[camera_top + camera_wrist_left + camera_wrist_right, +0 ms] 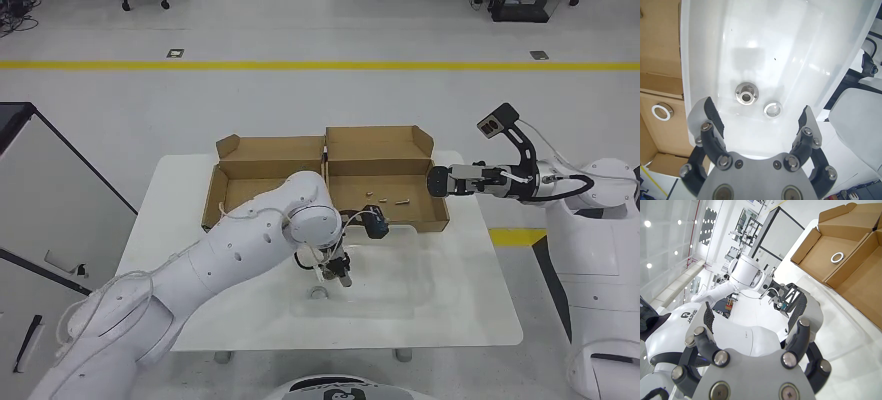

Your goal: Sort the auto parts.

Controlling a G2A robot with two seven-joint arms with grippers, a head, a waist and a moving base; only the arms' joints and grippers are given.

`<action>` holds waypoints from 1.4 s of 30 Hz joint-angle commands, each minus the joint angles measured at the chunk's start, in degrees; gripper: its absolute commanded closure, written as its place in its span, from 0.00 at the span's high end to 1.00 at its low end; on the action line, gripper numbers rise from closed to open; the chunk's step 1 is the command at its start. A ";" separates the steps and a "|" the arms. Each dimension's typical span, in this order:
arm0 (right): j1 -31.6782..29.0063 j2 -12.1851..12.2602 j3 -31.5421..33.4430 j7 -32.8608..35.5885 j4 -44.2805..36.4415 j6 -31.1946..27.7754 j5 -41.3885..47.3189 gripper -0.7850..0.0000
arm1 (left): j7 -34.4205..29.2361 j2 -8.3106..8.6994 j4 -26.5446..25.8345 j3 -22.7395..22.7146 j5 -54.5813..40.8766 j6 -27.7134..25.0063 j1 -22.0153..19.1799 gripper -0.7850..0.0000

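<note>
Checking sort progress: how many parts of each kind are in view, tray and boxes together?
Flanged hub: 1
Plain rings: 2
Small pieces, kind too small to tell: 3
Total: 6

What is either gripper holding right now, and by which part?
Nothing. The left gripper hangs open over the flanged hub and ring in the tray; the right gripper is open and empty.
</note>
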 commanded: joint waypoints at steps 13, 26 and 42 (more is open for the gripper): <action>0.00 0.00 0.00 0.00 0.00 0.00 0.00 1.00 | 4.03 2.03 4.17 9.93 -1.72 -4.02 -5.29 0.87; 0.00 0.00 0.00 0.00 0.00 0.00 0.00 1.00 | 6.40 0.45 9.93 13.08 -1.94 -6.39 -6.98 0.75; 0.00 0.00 0.00 0.00 0.00 0.00 0.00 1.00 | 8.45 -2.46 14.72 14.03 -0.05 -8.44 -6.73 0.53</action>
